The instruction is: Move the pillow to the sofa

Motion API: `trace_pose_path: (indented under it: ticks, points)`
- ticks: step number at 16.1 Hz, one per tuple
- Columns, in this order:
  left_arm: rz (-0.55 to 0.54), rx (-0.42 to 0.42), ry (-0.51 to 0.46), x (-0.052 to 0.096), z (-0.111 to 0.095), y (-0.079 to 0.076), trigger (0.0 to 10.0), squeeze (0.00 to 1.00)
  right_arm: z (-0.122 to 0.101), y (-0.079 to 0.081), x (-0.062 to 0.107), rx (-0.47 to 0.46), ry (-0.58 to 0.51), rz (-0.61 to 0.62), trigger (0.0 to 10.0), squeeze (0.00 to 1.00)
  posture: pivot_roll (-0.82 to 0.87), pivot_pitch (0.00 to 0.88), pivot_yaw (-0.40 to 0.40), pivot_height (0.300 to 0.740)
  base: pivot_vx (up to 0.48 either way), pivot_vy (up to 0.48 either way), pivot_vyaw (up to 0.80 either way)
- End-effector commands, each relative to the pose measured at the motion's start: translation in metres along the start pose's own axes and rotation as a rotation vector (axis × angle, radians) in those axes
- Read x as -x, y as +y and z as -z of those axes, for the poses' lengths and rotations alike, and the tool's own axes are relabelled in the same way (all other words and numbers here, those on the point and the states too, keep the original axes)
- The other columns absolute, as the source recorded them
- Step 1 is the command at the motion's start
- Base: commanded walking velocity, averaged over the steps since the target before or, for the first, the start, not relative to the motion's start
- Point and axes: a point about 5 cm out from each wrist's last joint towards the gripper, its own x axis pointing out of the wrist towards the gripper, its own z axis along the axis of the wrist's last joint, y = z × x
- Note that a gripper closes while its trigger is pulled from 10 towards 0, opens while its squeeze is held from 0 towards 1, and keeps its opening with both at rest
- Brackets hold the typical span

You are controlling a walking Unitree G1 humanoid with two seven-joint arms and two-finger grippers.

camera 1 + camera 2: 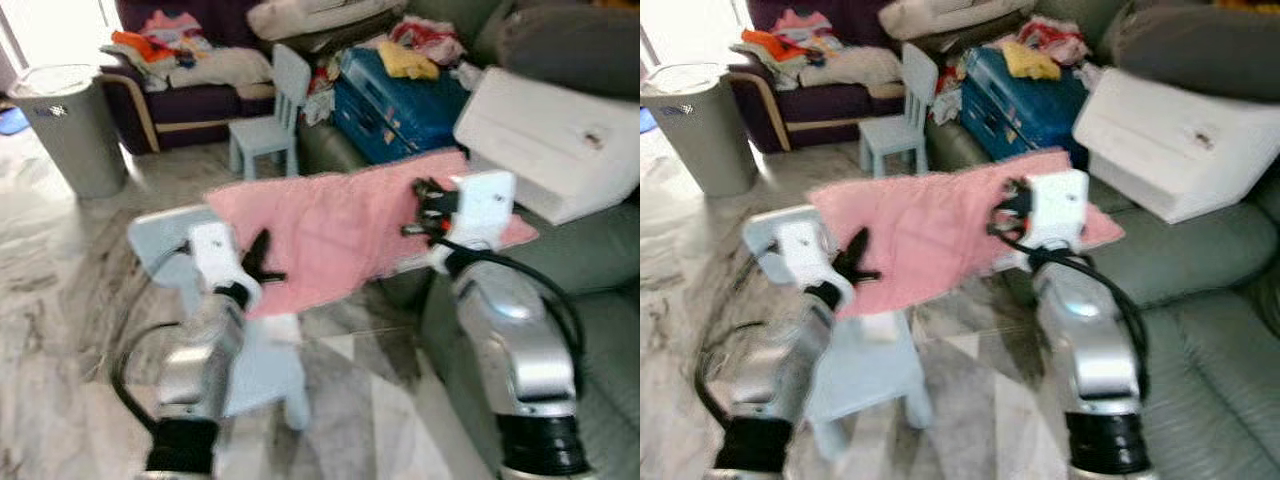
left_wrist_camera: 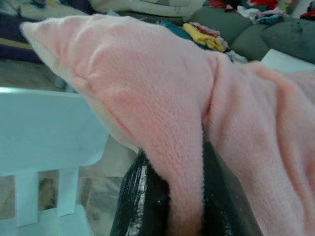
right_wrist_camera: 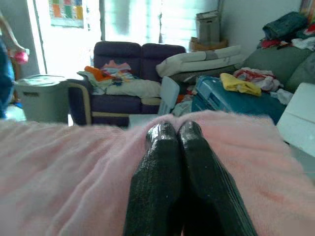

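A flat pink fleece pillow point(image 1: 340, 225) hangs stretched between my two grippers, above a small light-blue chair point(image 1: 160, 240) and against the front edge of the green sofa point(image 1: 590, 260). My left gripper point(image 1: 262, 262) is shut on the pillow's near-left edge; in the left wrist view the pink fabric point(image 2: 187, 147) is pinched between the black fingers point(image 2: 142, 196). My right gripper point(image 1: 425, 208) is shut at the pillow's right end by the sofa. The right wrist view has its fingers point(image 3: 162, 167) pressed together, lying on the pink fleece point(image 3: 64, 167).
A big white box point(image 1: 560, 140) and a blue suitcase point(image 1: 400, 100) lie on the green sofa. Behind stand a second small blue chair point(image 1: 270, 125), a purple sofa point(image 1: 190, 100) piled with clothes and a grey bin point(image 1: 70, 125). A person point(image 3: 7, 59) stands far back.
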Motion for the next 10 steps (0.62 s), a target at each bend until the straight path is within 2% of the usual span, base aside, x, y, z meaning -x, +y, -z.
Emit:
trace_pose_path:
  ticks: [1, 2, 5, 10]
  points:
    - [0.026, 0.003, -0.015, -0.0014, -0.0029, -0.0086, 10.0, 0.00, -0.0090, -0.0035, -0.0001, 0.014, -0.033, 0.007, 10.0, 0.00, -0.11, 0.013, -0.007, 0.740, 0.000, -0.304, 0.00]
    - [0.026, 0.004, -0.016, -0.0016, -0.0030, -0.0088, 10.0, 0.00, -0.0092, -0.0036, -0.0001, 0.015, -0.033, 0.007, 10.0, 0.00, -0.11, 0.013, -0.007, 0.740, 0.000, -0.304, 0.00]
    - [0.012, 0.008, -0.008, -0.0022, -0.0021, -0.0073, 10.0, 0.00, -0.0089, -0.0038, -0.0001, 0.015, -0.031, 0.009, 10.0, 0.00, -0.11, 0.013, -0.007, 0.740, 0.000, 0.000, 0.00]
    - [-0.009, 0.086, -0.013, -0.0048, -0.0057, -0.0062, 10.0, 0.00, -0.0085, -0.0030, -0.0005, 0.013, -0.029, 0.008, 10.0, 0.00, -0.11, 0.013, -0.004, 0.740, 0.000, 0.000, 0.00]
